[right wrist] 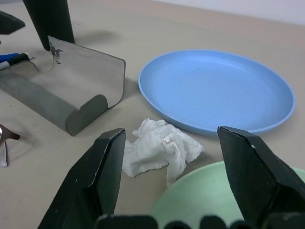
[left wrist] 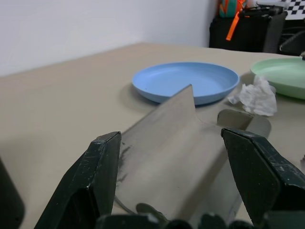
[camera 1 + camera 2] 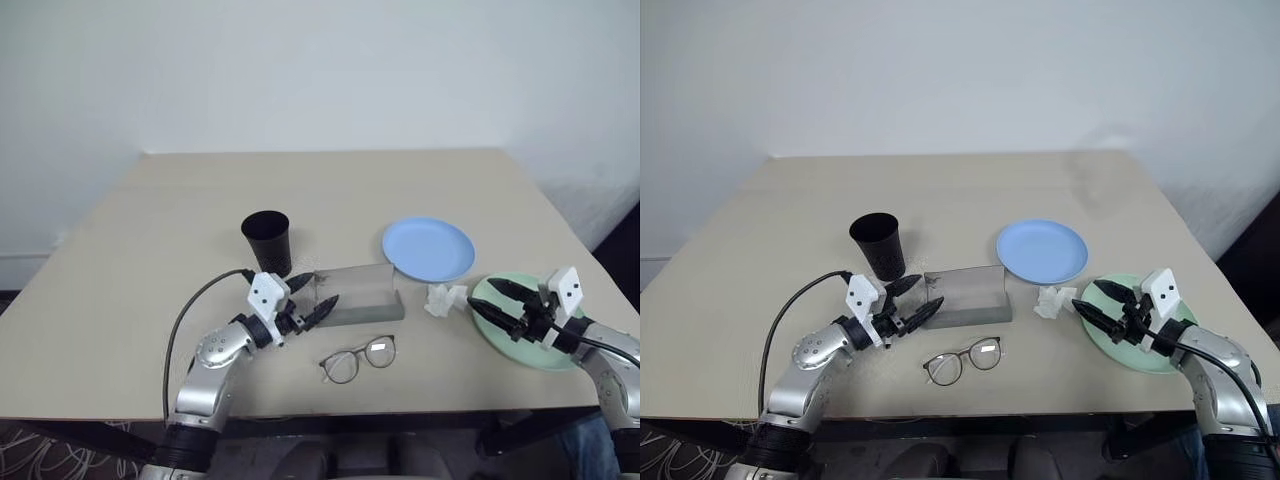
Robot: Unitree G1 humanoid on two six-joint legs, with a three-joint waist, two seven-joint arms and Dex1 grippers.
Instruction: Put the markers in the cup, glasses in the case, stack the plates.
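A: Case (image 3: 360, 297) sits open near the middle of the tabletop (image 3: 150, 230), lid upright at the back, long axis running across the robot's front. Glasses (image 3: 359, 359) lie in front of it, nearer the robot — folded, lenses side by side along the same left-right line, slightly slanted.

B: Count so far: one case, one pair of glasses. Cup (image 3: 267, 243)?

A: One cup, black, upright, mouth up, just behind the case's left end. Two plates — the blue plate (image 3: 429, 249) flat, behind and right of the case; the green plate (image 3: 520, 322) flat near the right edge. They lie apart, not stacked.

B: Markers?

A: In the right wrist view, blue and black cap ends (image 1: 13, 58) peek out at the case's far end, side by side. Their full length is hidden, so the count stays uncertain. One crumpled tissue (image 3: 445, 298) lies between the case and the green plate.

B: Hands?

A: Left hand (image 3: 312, 297) released, fingers spread, pointing level toward the case's left end, holding nothing. Right hand (image 3: 492, 300) also released, fingers wide, hovering over the green plate's near-left rim, pointing toward the tissue.

B: Surface and room?

A: Beige matte tabletop, rectangular, against a plain white wall. Left wrist view shows dark gear and an orange strap beyond the far right corner.
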